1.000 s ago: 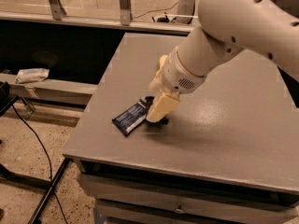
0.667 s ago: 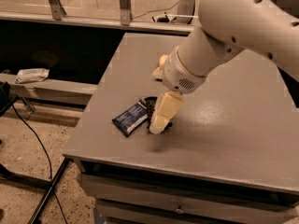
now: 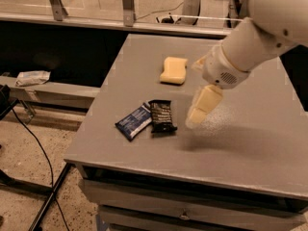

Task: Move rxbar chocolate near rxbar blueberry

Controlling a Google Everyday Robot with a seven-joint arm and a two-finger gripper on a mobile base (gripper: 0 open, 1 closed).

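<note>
With the rxbar chocolate (image 3: pixel 162 116) lying just beside the rxbar blueberry (image 3: pixel 134 122) near the front-left corner of the tabletop (image 3: pixel 250 150), the pincer (image 3: pixel 202 108), hovering to their right with nothing in it and spread fully open, should lift clear without brushing either bar

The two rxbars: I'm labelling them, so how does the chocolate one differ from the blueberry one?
The rxbar chocolate is shiny black; the rxbar blueberry is dark blue with white print. The chocolate lies right of the blueberry, nearer the gripper, which hangs above the table to its right. The blueberry sits more diagonally than the chocolate. Both are flat, similar in size, side by side.
</note>
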